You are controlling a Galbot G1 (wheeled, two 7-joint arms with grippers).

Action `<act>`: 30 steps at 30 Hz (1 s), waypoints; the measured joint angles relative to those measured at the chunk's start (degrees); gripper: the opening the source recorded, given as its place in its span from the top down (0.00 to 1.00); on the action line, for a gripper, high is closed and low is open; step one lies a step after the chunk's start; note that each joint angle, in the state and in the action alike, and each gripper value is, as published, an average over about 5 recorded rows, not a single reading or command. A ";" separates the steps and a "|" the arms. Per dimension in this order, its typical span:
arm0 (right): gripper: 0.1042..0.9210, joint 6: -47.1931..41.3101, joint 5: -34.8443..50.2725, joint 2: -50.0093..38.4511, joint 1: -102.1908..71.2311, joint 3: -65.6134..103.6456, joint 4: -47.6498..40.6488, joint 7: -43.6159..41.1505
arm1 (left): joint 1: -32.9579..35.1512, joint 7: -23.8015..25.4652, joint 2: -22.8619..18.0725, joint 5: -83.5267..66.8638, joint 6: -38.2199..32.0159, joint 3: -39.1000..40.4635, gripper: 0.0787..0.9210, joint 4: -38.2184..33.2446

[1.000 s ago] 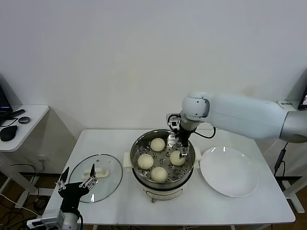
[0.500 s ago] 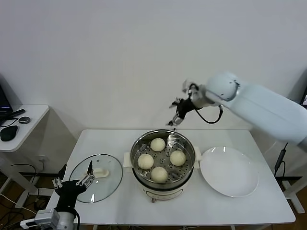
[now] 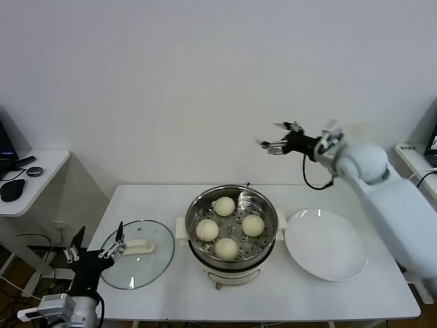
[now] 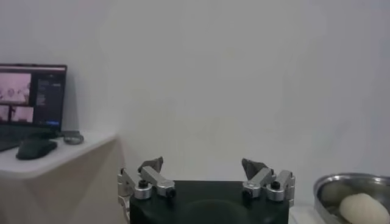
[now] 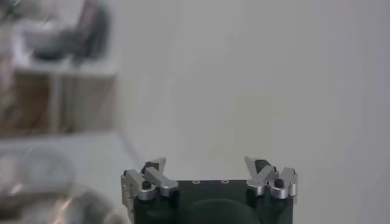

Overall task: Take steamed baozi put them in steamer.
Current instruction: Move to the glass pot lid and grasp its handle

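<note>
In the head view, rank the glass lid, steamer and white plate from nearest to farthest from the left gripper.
From the open left gripper, raised at the table's front-left corner:
1. Glass lid, right beside it.
2. Steamer, mid-table, four baozi inside.
3. White plate, on the right.

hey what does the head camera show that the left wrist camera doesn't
Only the head view shows the white plate, the glass lid, the whole table, the raised, open right gripper and all four baozi in the steamer. The left wrist view shows more of the laptop screen on the side desk. Both show the open left gripper, the steamer's rim and at least one bun.
</note>
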 measured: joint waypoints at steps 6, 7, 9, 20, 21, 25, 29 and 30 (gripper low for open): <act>0.12 3.87 -1.70 4.82 -16.24 16.13 4.81 6.57 | -1.61 -0.61 1.88 8.21 -2.92 -0.59 0.12 3.10; 0.12 4.53 -2.09 5.74 -18.67 18.31 5.55 7.37 | -1.93 -0.93 2.34 10.51 -3.64 -0.55 0.12 3.92; 0.12 5.87 -2.87 7.63 -23.35 22.24 7.02 8.82 | -2.54 -1.96 3.40 15.99 -5.41 -0.39 0.12 5.86; 0.12 10.32 -5.44 14.85 -40.84 31.76 12.43 13.13 | -2.62 -5.74 12.76 53.55 -14.91 1.43 0.12 17.25; 0.12 10.62 -5.65 15.29 -41.84 32.14 12.63 13.35 | -2.62 -5.86 13.51 56.25 -15.23 1.68 0.12 18.11; 0.12 11.73 -6.40 16.59 -45.10 33.44 13.15 14.06 | -2.44 -5.50 15.72 64.87 -15.86 2.54 0.12 20.65; 0.12 12.56 -7.02 17.71 -47.38 34.26 13.57 14.66 | -2.71 -5.40 16.78 70.03 -16.24 3.59 0.12 23.05; 0.12 12.70 -7.10 17.97 -47.85 34.41 13.72 14.80 | -2.87 -5.49 16.89 71.01 -16.30 3.89 0.12 23.73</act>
